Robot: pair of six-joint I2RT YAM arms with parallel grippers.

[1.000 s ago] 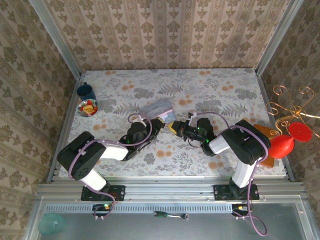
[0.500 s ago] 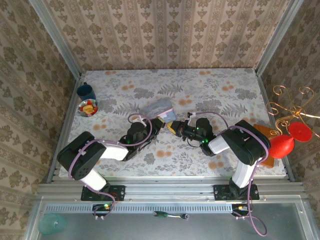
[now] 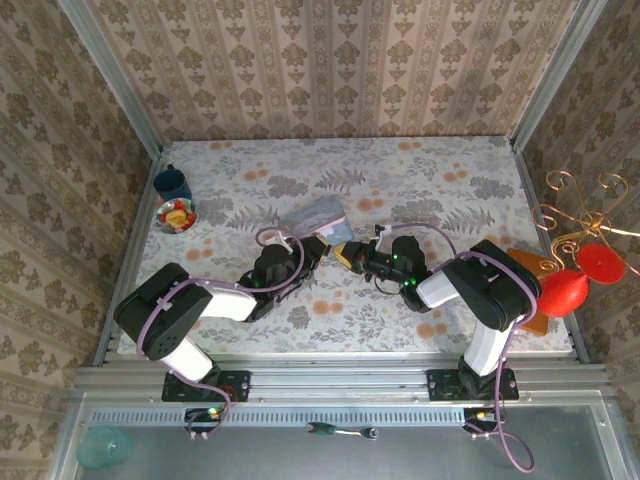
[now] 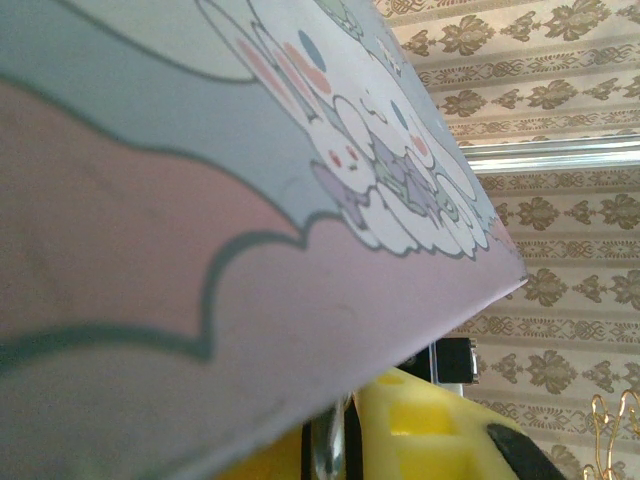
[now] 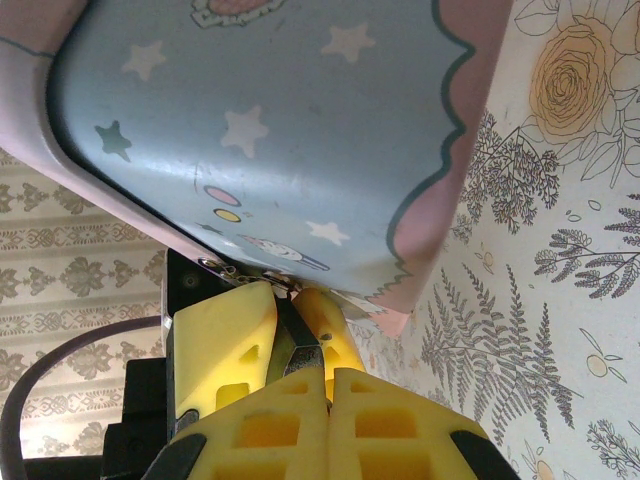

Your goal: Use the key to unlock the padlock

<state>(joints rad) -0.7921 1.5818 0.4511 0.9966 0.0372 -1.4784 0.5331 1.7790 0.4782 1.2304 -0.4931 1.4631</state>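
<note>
Floral table [image 3: 450,180]; pastel box [image 3: 318,214] further left

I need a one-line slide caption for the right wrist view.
Right end effector, shut on a thin metal piece, meets the left end effector beside a blue starred case.

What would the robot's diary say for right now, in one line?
left gripper: at box edge, grip unclear | right gripper: shut on thin metal piece, facing left gripper's fingers

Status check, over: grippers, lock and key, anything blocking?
Tip to tip beside the pastel case: left gripper, right gripper. Right shut on thin metal piece, likely the key; left grip unclear. State of padlock: cannot tell. Case crowds both wrist cameras.
</note>
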